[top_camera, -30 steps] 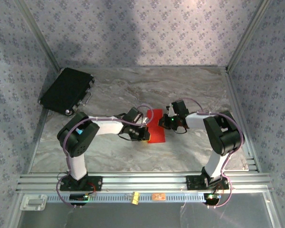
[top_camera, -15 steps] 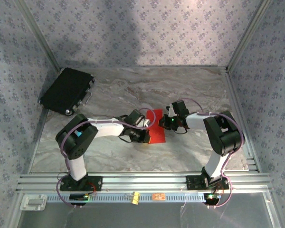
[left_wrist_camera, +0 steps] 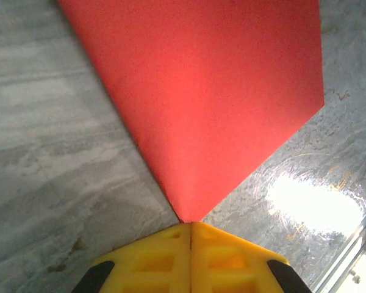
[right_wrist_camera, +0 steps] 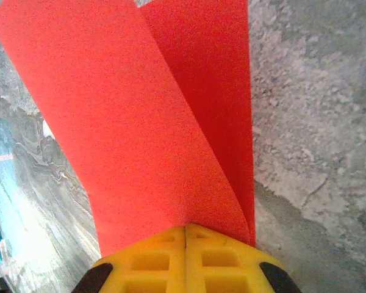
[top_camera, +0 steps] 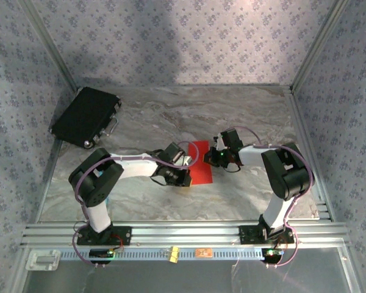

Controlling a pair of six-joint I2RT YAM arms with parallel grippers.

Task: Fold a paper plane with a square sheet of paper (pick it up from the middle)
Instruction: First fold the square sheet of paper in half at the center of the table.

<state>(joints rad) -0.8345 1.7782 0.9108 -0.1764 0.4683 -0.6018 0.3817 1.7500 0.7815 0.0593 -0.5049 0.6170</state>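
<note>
**Top view:** The square sheet of paper (top_camera: 200,161), bright red and doubled into a narrow strip, lies mid-desk (top_camera: 256,110) on grey marbled surface. Its long axis runs from the arms toward the back wall. The left tool (top_camera: 186,177) is at its near-left corner and the right tool (top_camera: 215,157) at its right edge. A black case (top_camera: 85,116) sits far left, lid down, contents hidden.

**Left wrist:** Yellow fingers (left_wrist_camera: 152,262) are pressed together on one sharp corner.

**Right wrist:** Yellow fingers (right_wrist_camera: 152,259) are clamped on two smooth layers, the upper one curling.
</note>
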